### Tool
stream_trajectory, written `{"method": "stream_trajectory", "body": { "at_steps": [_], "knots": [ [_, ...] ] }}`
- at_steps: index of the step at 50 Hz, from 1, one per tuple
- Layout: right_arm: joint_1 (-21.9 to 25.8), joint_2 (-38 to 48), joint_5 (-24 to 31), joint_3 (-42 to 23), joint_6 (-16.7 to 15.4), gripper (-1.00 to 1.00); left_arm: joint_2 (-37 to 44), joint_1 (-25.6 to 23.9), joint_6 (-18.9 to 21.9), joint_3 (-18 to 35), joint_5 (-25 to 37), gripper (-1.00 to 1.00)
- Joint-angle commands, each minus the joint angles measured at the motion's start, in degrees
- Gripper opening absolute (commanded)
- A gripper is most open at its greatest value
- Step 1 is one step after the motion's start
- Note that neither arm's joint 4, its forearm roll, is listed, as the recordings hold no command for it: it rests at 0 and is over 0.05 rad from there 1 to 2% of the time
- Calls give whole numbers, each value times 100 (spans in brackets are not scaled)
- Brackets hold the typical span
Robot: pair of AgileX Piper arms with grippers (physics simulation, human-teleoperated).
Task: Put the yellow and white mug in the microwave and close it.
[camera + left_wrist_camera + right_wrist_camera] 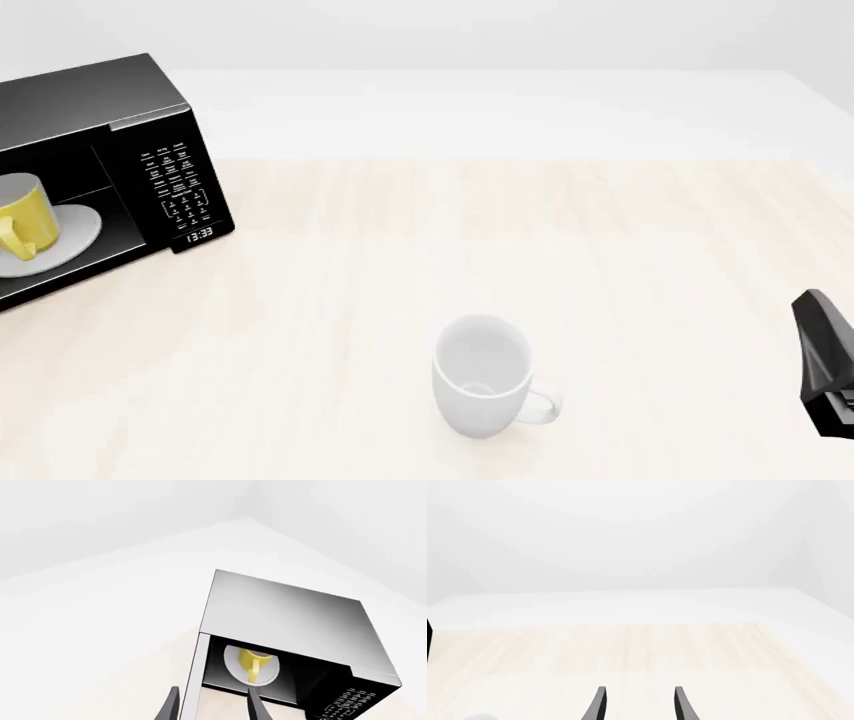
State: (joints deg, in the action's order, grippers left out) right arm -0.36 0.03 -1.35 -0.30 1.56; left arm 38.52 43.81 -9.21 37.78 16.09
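The black microwave [120, 110] stands at the table's far left with its door open. The yellow and white mug [24, 225] sits upright inside on the white round plate [80, 230]. In the left wrist view the mug [253, 661] and plate [268, 675] show inside the cavity of the microwave [287, 615]. The open door's edge [193, 680] lies between the spread fingers of my left gripper [212, 707], which is open. My right gripper [639, 707] is open and empty over bare table at the right side.
A larger all-white mug [483, 385] stands upright at the table's front middle, handle to the right. My right arm [827, 360] shows at the right edge of the front view. The keypad and clock [180, 195] face the table's middle.
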Motion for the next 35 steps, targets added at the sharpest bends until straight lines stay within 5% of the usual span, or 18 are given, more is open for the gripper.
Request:
{"method": "stream_trajectory", "body": {
  "at_steps": [1, 35],
  "knots": [
    [-1, 0, 1, 0, 0, 100, -56, 298, -33, 100, 152, 100],
    [-29, -1, -74, 2, -13, 100, 177, 1159, -173, 74, 150, 100]
  ]
}}
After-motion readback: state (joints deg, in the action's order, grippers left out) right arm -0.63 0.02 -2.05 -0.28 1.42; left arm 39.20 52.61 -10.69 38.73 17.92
